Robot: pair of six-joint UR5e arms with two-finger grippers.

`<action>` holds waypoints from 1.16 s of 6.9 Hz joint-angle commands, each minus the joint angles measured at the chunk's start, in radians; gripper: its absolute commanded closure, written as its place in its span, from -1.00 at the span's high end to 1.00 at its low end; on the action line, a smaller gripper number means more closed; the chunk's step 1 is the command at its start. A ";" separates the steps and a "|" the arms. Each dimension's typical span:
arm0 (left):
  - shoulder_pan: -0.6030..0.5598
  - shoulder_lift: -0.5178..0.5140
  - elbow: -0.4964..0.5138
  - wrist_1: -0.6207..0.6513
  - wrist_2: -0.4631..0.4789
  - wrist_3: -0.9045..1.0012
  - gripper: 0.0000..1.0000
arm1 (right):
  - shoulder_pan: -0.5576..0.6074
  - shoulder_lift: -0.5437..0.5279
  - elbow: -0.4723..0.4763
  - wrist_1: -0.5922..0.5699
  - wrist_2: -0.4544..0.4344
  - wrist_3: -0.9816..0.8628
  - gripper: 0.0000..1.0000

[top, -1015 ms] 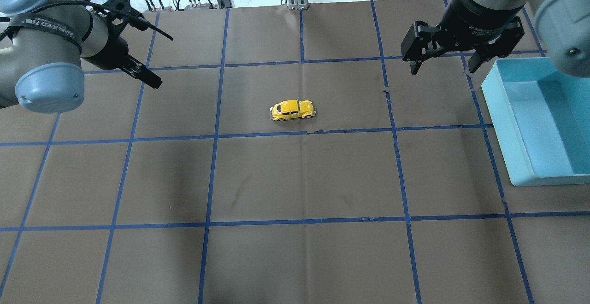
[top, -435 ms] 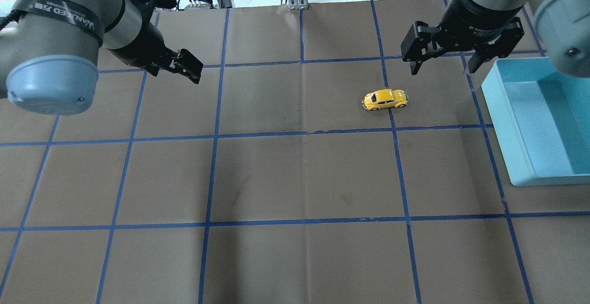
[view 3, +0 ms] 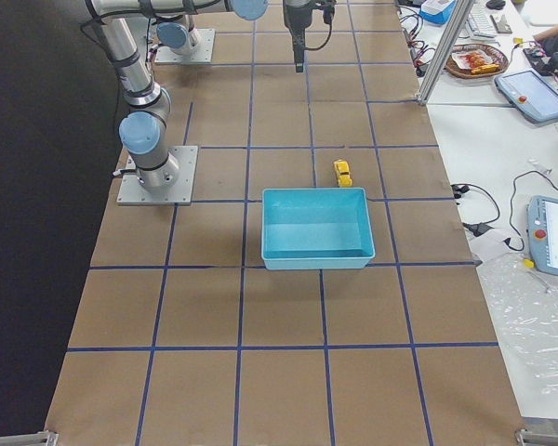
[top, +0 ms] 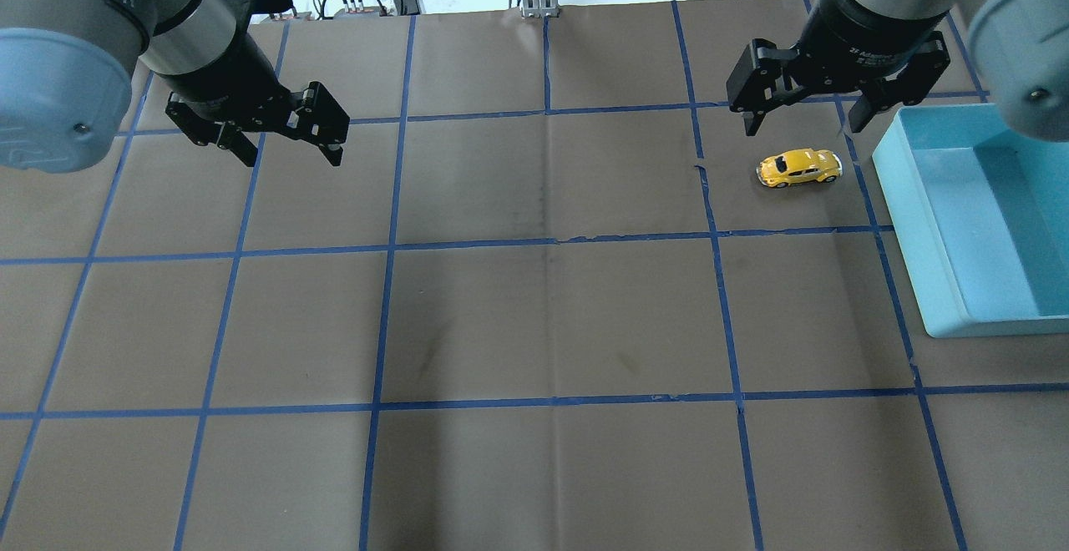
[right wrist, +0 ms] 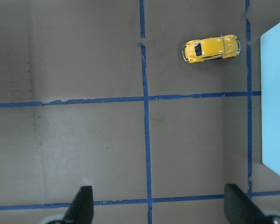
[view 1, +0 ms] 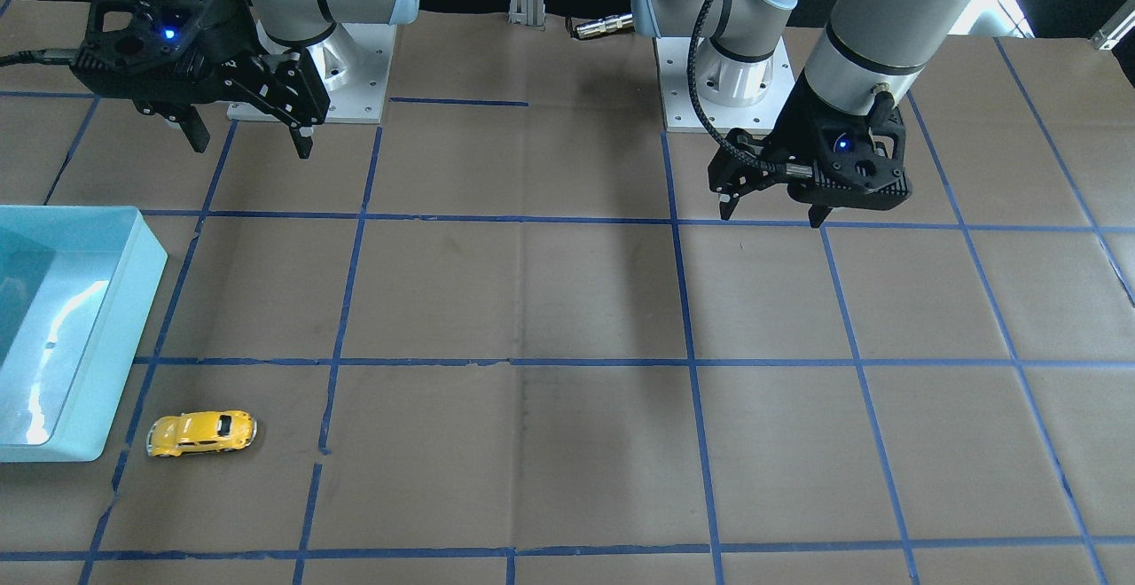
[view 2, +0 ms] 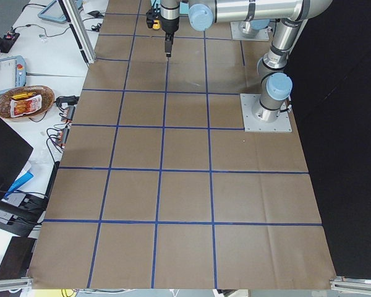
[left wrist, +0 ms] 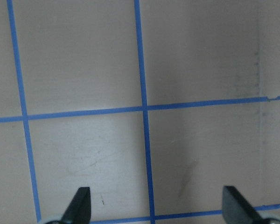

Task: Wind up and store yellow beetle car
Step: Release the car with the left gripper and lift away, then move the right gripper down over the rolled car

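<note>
the small rounded yellow toy beetle car (top: 798,168) sits on its wheels on the brown paper-covered desk (top: 551,317), just beside the light blue plastic tray (top: 919,242), gripped by nothing. the right end effector (top: 800,128) hangs near it, spread wide and empty. the left end effector (top: 292,159), also spread and empty, is well apart. best to centre over the roof, turn to span the car's narrow sides, then close gently so it cannot roll.

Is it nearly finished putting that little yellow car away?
Partly. The yellow beetle car has rolled from mid-table to just beside the blue bin, so the winding looks done. Nothing is in hand: the right gripper hangs open, clear of the car, and the left gripper is open far off. Left: picking it up and placing it in the bin.
</note>
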 commanded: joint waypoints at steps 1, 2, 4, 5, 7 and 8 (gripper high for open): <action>0.003 0.015 0.009 -0.045 0.016 -0.013 1.00 | 0.000 0.008 -0.013 -0.012 -0.008 0.014 0.99; 0.000 0.024 0.008 -0.045 0.059 -0.011 1.00 | -0.008 0.012 0.001 -0.059 -0.005 -0.034 0.99; 0.000 0.032 0.009 -0.035 0.073 -0.013 1.00 | -0.040 0.046 -0.001 -0.063 0.006 -0.217 0.98; 0.001 0.040 0.011 -0.046 0.076 -0.015 1.00 | -0.063 0.048 0.005 -0.061 0.006 -0.287 0.98; 0.001 0.022 -0.004 -0.034 0.055 -0.071 1.00 | -0.104 0.092 0.007 -0.064 0.000 -0.568 0.98; 0.000 0.037 -0.013 -0.034 0.035 -0.114 1.00 | -0.133 0.110 0.008 -0.085 0.006 -0.774 0.98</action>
